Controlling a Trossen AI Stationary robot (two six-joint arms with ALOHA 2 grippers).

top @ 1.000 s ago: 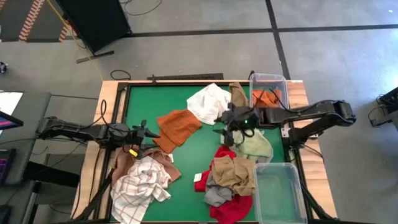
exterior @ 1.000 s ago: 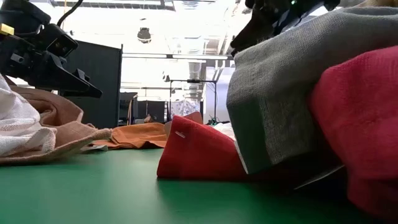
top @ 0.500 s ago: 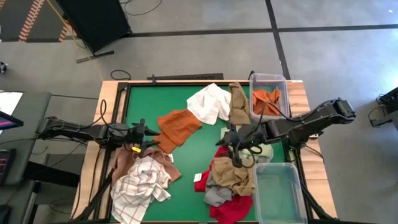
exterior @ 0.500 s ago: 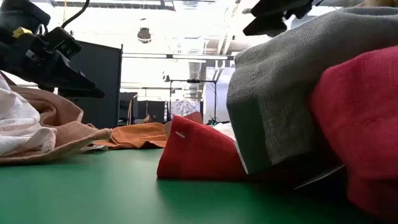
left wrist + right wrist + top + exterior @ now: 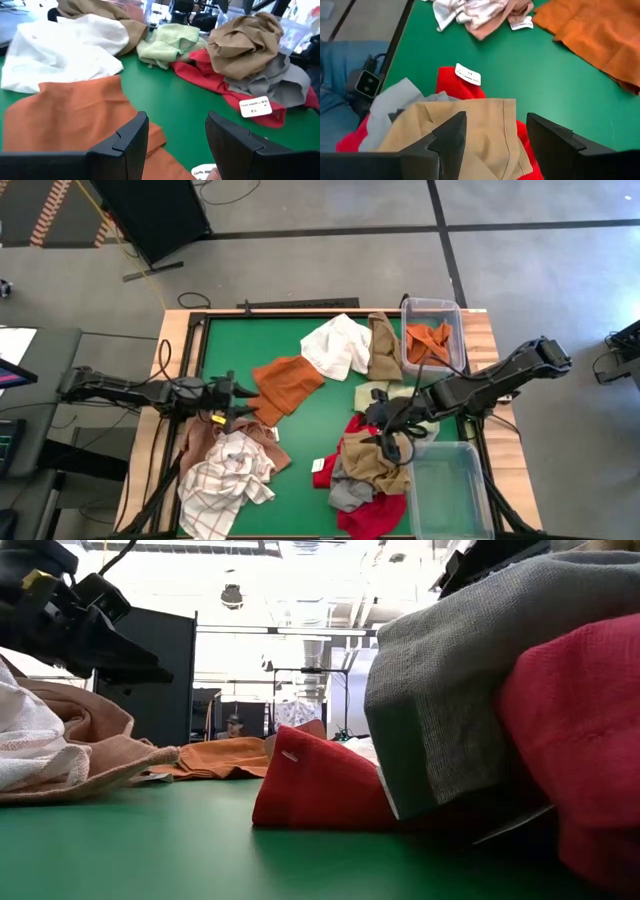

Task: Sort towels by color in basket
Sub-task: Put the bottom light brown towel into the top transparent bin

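With my right gripper (image 5: 388, 432) jaws wide above the tan towel (image 5: 465, 132), I should drop straight down and pinch only its top fold.

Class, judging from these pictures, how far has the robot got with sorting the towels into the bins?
Done: only an orange towel lies in the far bin; the near bin holds nothing.

In hand: nothing is gripped. The right gripper hovers open over the tan towel; the left gripper waits open by the rust towel.

Left: white, green, red, grey and checked towels lie loose on the table.
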